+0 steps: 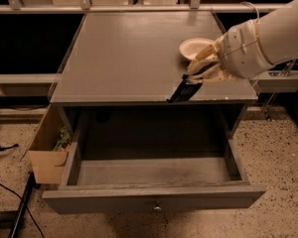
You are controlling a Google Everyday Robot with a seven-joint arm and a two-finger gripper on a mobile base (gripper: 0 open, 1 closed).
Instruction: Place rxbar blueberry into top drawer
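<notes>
Apparently the tool (202,75) has its two fingers closed on the far end of the rxbar blueberry (183,90). The bar hangs tilted from them at the near edge of the desk (129,53), right of the middle. I cannot tell whether the bar touches the desk edge or is just above it. The wrapper is dark, flat and thin, so I judge it to be very light and a little flexible. Its foil is probably smooth, so it may slip or swing when it is held by one end only. A grip across the short side near the end, as it looks now, seems enough for such a small weight, but a fast move could shake it loose. The top drawer (154,200) stands pulled out, below the bar and nearer. A cream bowl (193,47) sits on the desk just beyond the tool, and a cardboard box (44,157) stands at the left.
</notes>
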